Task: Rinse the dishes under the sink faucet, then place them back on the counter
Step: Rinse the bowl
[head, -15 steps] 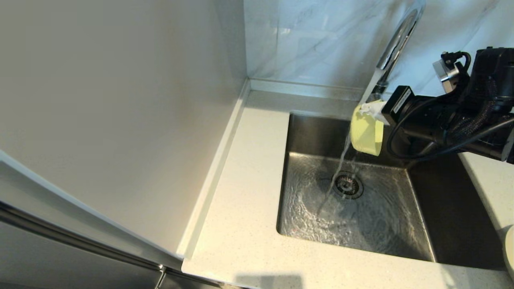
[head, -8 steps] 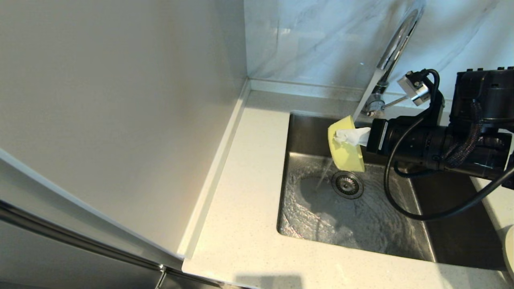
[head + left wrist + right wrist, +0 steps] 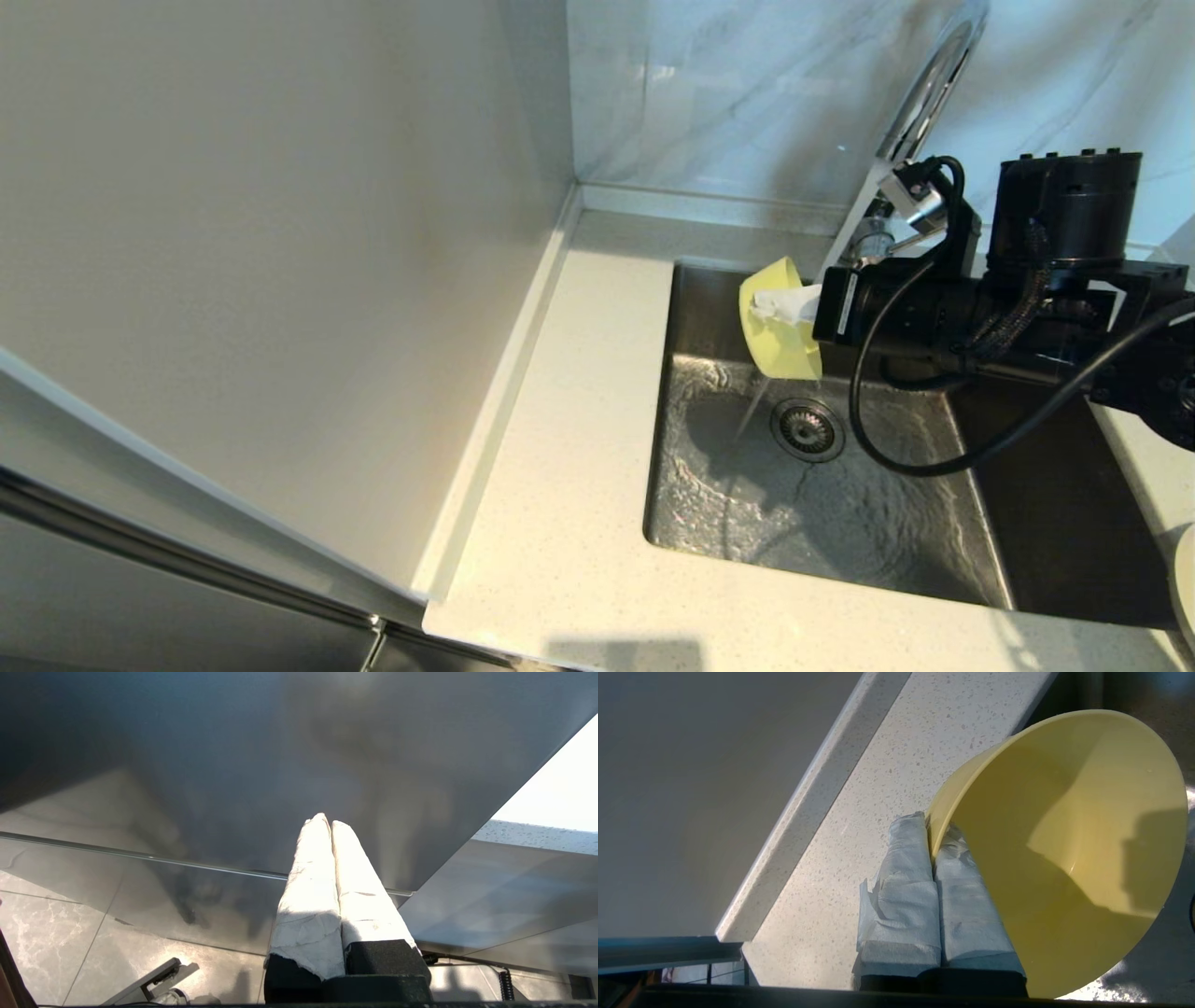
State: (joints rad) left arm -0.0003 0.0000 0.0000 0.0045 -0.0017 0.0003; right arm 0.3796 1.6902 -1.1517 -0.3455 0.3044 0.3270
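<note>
In the head view, the right end effector (image 3: 789,305) reached in from the right over the square stainless steel sink (image 3: 971,569), its white-wrapped fingers closed on the rim of one small pale yellow round bowl (image 3: 778,322). The bowl hung tipped on its side above the far left part of the basin, just beside the off-white speckled stone counter (image 3: 560,485). A thin stream fell from under the bowl to the wet basin floor, left of the single round metal drain strainer (image 3: 808,428). One tall chrome gooseneck faucet (image 3: 924,93) rose at the far edge. A white rounded edge at the right border may have been the dish; no chopsticks showed.

In the left wrist view, the left end effector (image 3: 327,826) was parked out past the counter edge, facing a grey panel, its two wrapped fingers pressed together and holding nothing.

In the right wrist view, the two fingers (image 3: 901,896) pinched the bowl wall, one inside and one outside, with counter beyond.

The risk, as I judge it, was slippage: a wet rim held by a narrow pinch could twist or drop into the sink. Leftover water might also spill onto the counter if the bowl were carried across while tipped.
</note>
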